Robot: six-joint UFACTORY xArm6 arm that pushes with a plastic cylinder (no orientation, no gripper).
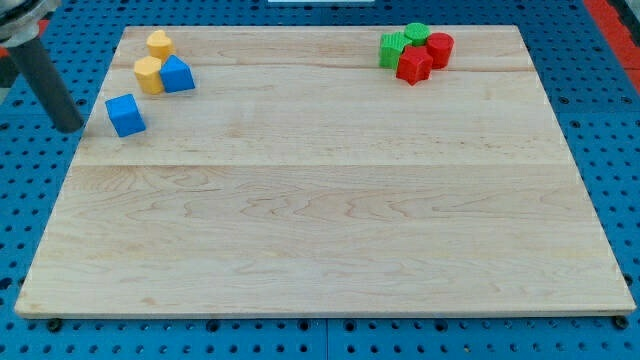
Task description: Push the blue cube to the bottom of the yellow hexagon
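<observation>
No pincer fitted: my tip stands at the frame's upper left, just left of the blue cube. Cube lies below-left of the yellow hexagon on the counter. Risk: a rightward shove carries it into the adjacent blue block.

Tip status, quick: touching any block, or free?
My tip: no gripper, holds nothing; it sits just left of the blue cube, a small gap showing, not touching.

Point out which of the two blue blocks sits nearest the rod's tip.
The blue cube, alone just right of my tip. The other blue block lies farther up, touching a yellow block.
</observation>
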